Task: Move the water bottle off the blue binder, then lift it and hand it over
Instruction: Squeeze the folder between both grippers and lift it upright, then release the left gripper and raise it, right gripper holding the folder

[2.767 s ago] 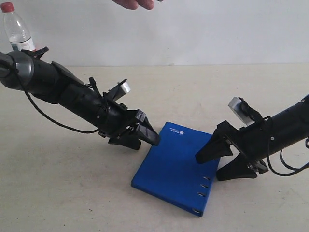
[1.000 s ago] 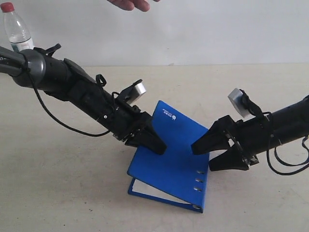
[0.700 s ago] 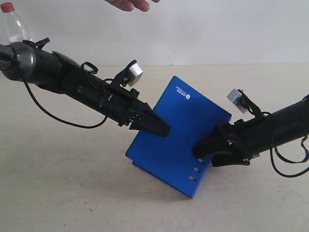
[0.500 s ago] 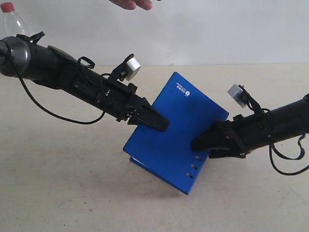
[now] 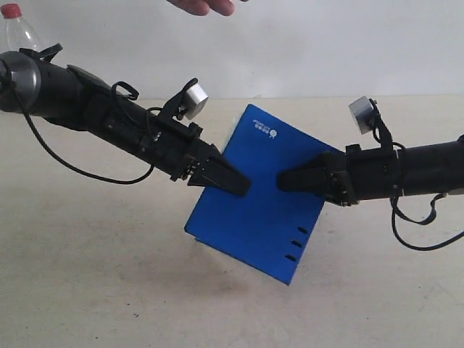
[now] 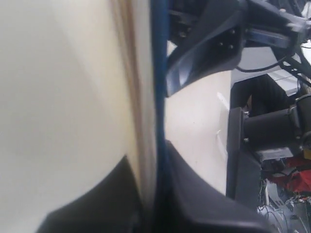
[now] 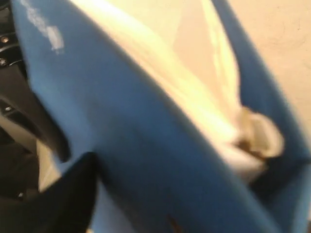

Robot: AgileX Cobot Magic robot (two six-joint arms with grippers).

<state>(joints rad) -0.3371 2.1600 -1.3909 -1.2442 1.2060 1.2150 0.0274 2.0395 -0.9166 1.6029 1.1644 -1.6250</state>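
The blue binder (image 5: pixel 254 210) hangs tilted above the table, its logo corner uppermost and its rivets low on the right. My left gripper (image 5: pixel 235 185) is shut on the binder's left edge; in the left wrist view the thin blue edge (image 6: pixel 159 73) runs between my fingers (image 6: pixel 194 194). My right gripper (image 5: pixel 290 179) is still closing around the opposite edge. The right wrist view is filled by the blue cover (image 7: pixel 146 145) and white pages (image 7: pixel 194 97), with one dark finger (image 7: pixel 63 194) showing. The water bottle (image 5: pixel 18 29) stands upright at the far back left, behind my left arm.
A person's hand (image 5: pixel 203 6) reaches in at the top edge, above the binder. The beige table (image 5: pixel 109 275) lies below, with a white wall behind it. My right gripper's fingers (image 6: pixel 204 53) also show in the left wrist view, beyond the binder's edge.
The binder lay flat on the table with both grippers open beside it. The left has since shut on its edge and lifted it, tilted, into the air; the right is still closing. My right arm has levelled out.
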